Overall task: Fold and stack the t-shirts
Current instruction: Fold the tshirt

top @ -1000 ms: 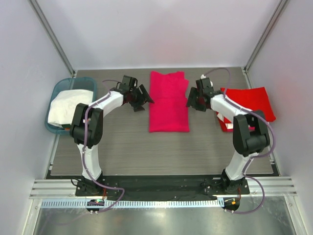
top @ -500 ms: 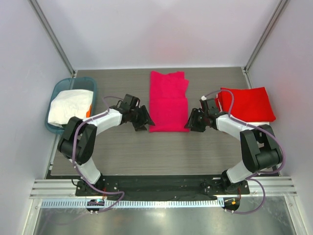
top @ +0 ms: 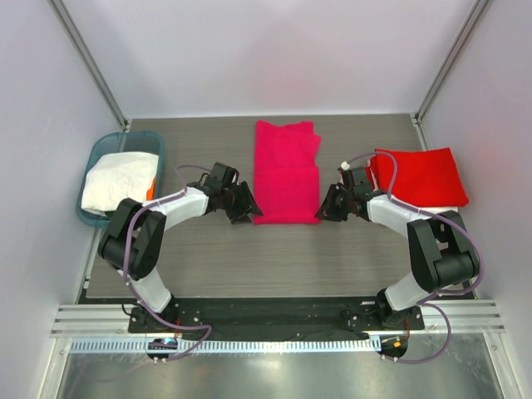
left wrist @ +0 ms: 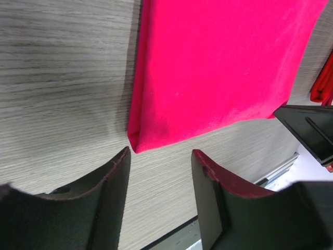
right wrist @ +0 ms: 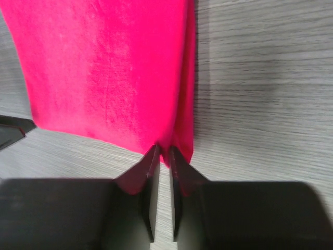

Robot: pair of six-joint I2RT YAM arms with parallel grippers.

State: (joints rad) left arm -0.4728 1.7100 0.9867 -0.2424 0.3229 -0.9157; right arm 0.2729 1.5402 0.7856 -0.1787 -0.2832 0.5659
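Magenta t-shirt point(left wrist: 218, 67): far end cut off by the top edge in both wrist views; near right hem vanishes between the tips of the right gripper point(right wrist: 162, 150). To its right, red t-shirts point(left wrist: 323, 83) reach the left wrist view only as a sliver at the frame edge.

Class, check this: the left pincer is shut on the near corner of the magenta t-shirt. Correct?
No: the left pincer is open, its fingers apart at the near corner of the magenta t-shirt. The left wrist view shows it.

Both arms point(top: 184, 202) have white links, black joints and purple cables point(top: 391, 174).
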